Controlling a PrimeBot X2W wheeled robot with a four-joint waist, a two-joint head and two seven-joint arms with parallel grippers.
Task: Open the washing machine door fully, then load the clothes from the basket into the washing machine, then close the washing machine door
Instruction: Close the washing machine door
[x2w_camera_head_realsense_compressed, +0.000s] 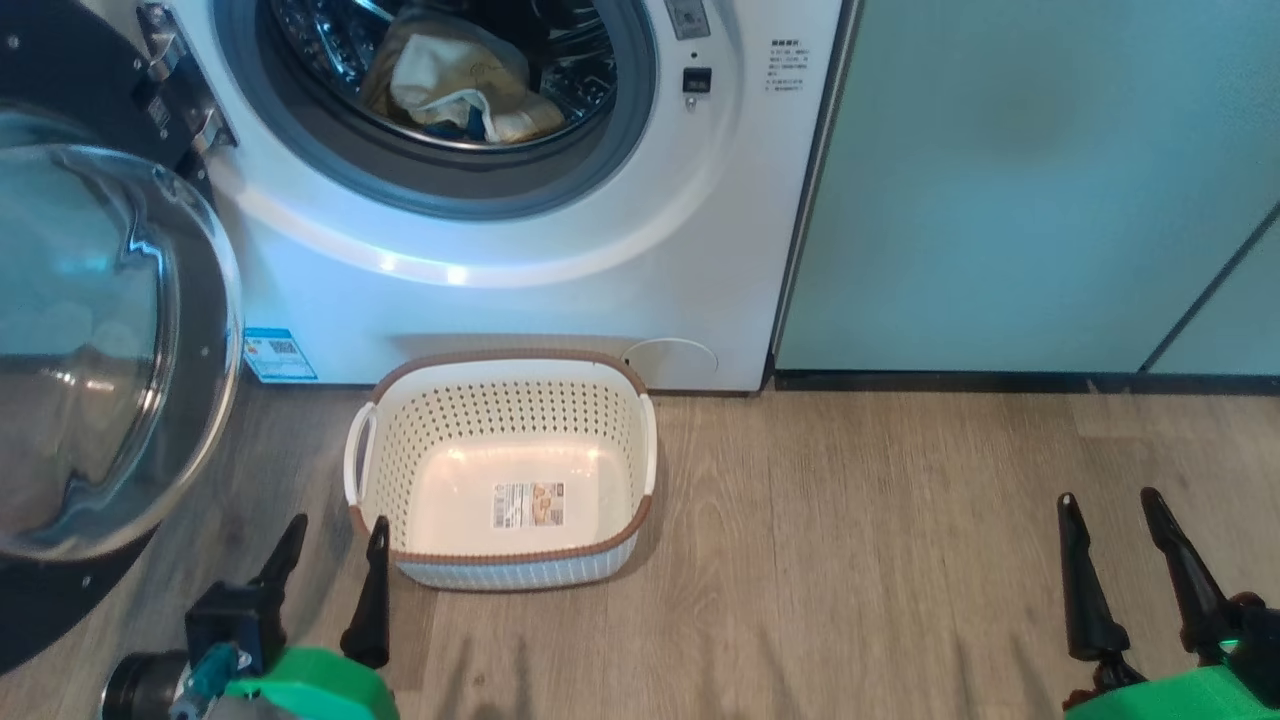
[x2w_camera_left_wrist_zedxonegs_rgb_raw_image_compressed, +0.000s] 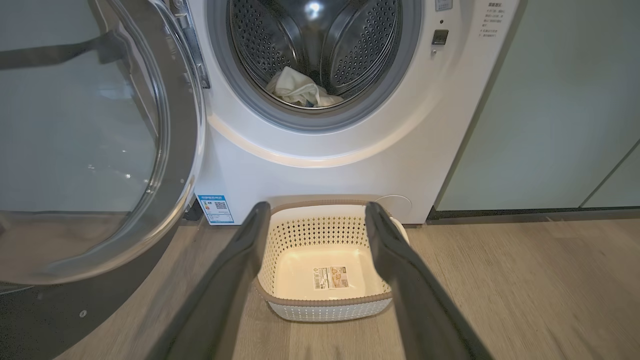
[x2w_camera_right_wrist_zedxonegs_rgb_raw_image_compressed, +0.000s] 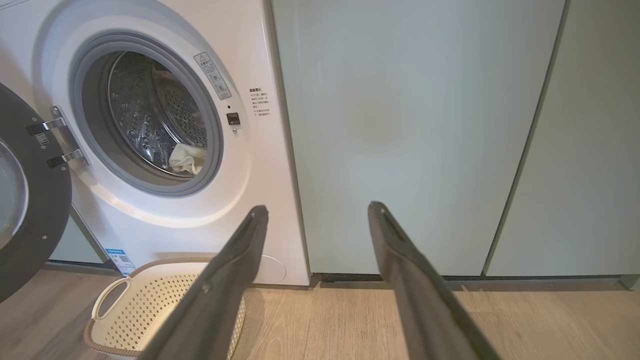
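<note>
- At the far centre, left of the pale cabinets: machine, big, white and fixed, with the drum mouth gaping. Nothing to grip there.
- To the left, swung wide toward the near side on the hinge: door, probably heavy and rigid, free to turn only about that hinge. Glass bowl glossy and likely slippery, so better pushed than pinched. Best met on the black rim at the free edge, far from the hinge, where the least force should serve. May want a firm last press to latch.
- On the floor just in front of the machine: basket, empty down to its label. Light, stiff plastic, liable to slide if nudged. White side handles the natural hold, though seemingly no handling needed now.
- Inside the drum, low and toward the front: clothes, soft, limp and light. Close to the grey ring, so worth checking for a fold over the lip before closing.
- Near left, just beside the basket's near-left corner and close to the door: left gripper, fingers apart, holding nothing. Well placed for the push.
- Near right, well apart from all else: right gripper, fingers spread, empty.
</note>
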